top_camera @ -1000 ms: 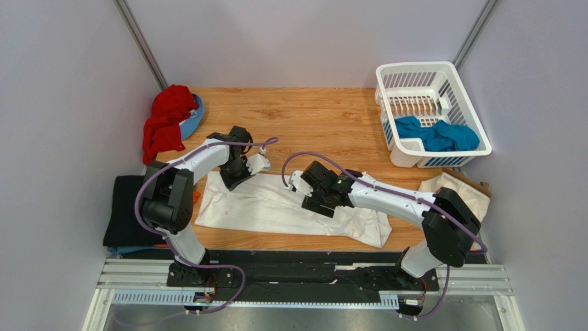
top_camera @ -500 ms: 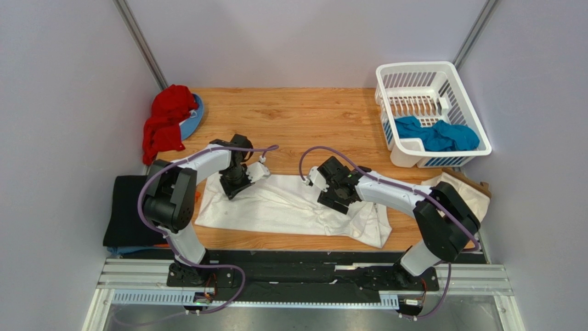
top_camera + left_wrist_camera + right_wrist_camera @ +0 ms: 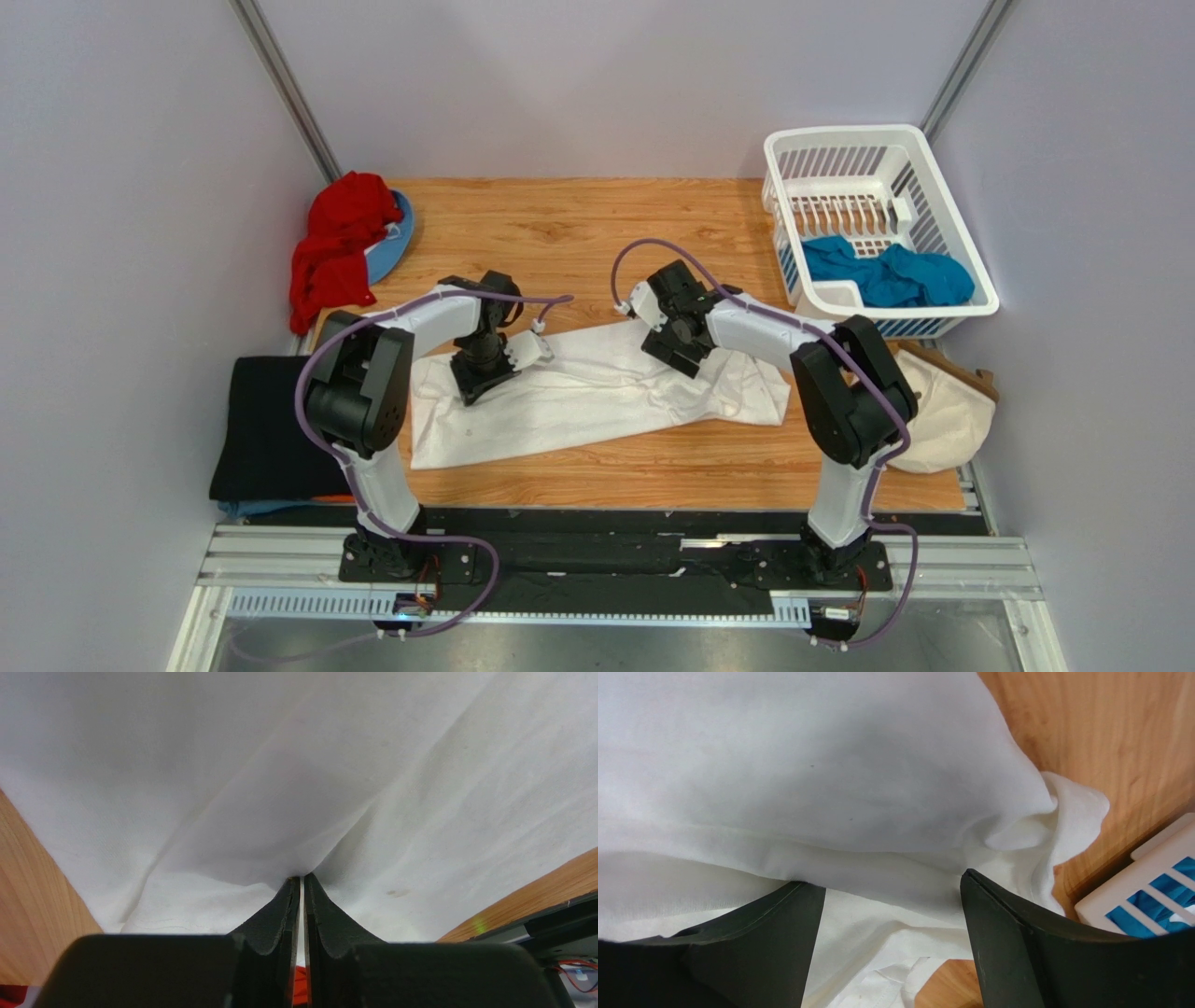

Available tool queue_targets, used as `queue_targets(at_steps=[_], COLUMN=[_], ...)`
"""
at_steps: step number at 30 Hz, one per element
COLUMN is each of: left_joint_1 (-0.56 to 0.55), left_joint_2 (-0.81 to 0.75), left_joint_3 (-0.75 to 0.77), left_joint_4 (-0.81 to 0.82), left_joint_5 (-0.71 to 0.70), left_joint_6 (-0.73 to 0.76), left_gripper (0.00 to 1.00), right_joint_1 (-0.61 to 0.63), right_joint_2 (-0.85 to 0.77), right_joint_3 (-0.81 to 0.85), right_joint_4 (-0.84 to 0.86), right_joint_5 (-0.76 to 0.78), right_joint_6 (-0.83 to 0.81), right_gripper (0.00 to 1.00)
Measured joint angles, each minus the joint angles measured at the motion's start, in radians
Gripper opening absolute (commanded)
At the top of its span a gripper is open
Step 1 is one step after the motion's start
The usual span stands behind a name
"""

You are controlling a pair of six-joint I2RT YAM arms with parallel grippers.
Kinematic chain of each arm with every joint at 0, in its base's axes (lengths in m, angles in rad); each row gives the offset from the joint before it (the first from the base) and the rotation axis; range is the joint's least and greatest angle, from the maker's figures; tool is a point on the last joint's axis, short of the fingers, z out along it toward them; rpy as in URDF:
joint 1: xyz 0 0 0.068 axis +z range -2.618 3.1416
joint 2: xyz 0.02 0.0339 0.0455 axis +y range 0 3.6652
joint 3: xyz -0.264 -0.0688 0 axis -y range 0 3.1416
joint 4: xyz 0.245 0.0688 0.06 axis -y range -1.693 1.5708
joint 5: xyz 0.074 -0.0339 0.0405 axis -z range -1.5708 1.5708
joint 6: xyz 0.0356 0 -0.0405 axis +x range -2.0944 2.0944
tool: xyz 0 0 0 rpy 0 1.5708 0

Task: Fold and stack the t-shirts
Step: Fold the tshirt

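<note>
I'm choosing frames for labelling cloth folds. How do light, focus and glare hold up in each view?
Top external: even soft light, sharp, hardly any shadow; the white t-shirt is bright but its creases read. Left wrist: folds slightly soft, the left gripper's fingers dark and featureless. Right wrist: cloth crisp, no glare, shadow under its upper fold.

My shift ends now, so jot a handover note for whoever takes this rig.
Left gripper: jaws shut on the white t-shirt.
Right gripper: jaws open, its cloth between them.
White t-shirt spread on the table, fold unfinished; teal shirt in the basket; black shirt flat beside the table's left edge.
Done: black one looks folded.
Left: finish this fold, fold the teal one, stack.
</note>
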Motion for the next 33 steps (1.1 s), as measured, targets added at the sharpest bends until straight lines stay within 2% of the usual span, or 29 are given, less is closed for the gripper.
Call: queue_targets(at_steps=[7,14,26,33], left_joint_1=[-0.007,-0.042,-0.217,-0.309], left_joint_2=[0.034,0.132,0.302,0.38], left_joint_3=[0.042,0.182,0.413,0.522], left_joint_4=[-0.033,-0.071,-0.193,-0.264], left_joint_5=[-0.007,-0.017,-0.09,-0.092], left_joint_6=[-0.013,-0.039,-0.026,-0.006], left_gripper=[0.14,0.14,0.14,0.15], right_joint_1=[-0.073,-0.139,-0.204,-0.205], right_joint_2=[0.122,0.28,0.537,0.626], right_joint_3=[0.163,0.394,0.792,0.927], right_joint_4=[0.031,0.028,0.023,0.028], right_joint_5=[-0.018,-0.021,-0.009,-0.013], right_joint_6=[-0.003,-0.024,-0.097,-0.159], right_gripper=[0.76,0.76,0.77,0.8])
